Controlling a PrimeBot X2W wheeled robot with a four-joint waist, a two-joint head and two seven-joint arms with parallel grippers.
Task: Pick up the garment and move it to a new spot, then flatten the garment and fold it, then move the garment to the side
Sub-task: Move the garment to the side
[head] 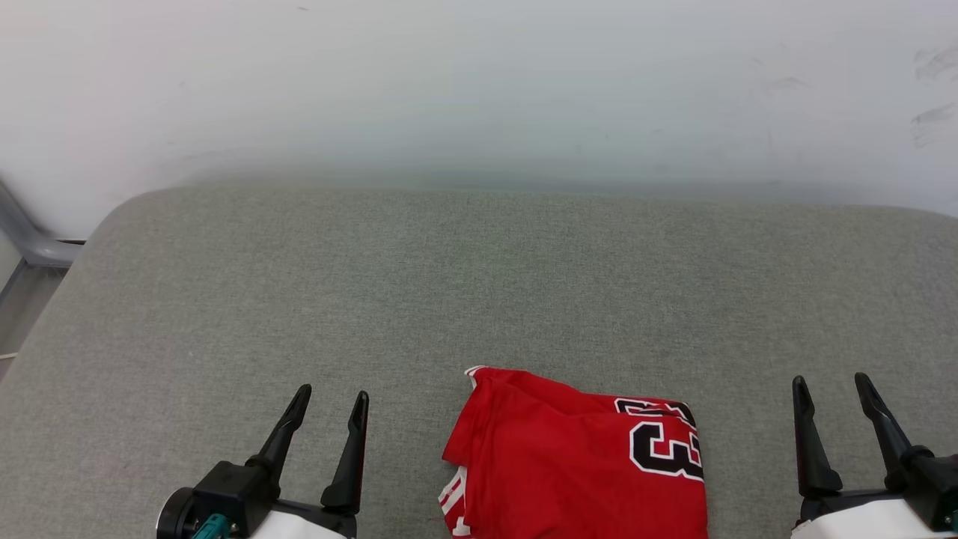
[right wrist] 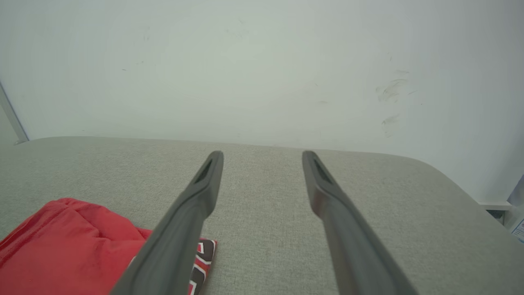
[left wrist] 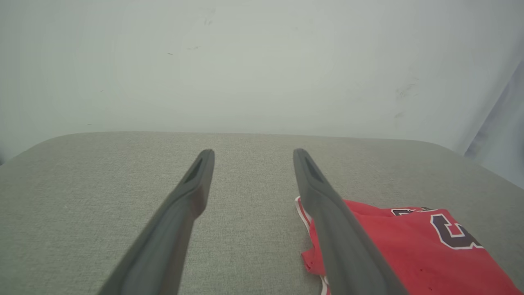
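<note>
left tool and right tool spread wide, empty; the jersey looks soft and light, pinch its crumpled far edge.

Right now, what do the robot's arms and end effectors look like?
The left end effector and right end effector each have two long, tapering dark grey fingers on a black mount, with white forearm shells. A teal fitting marks the left mount.
</note>
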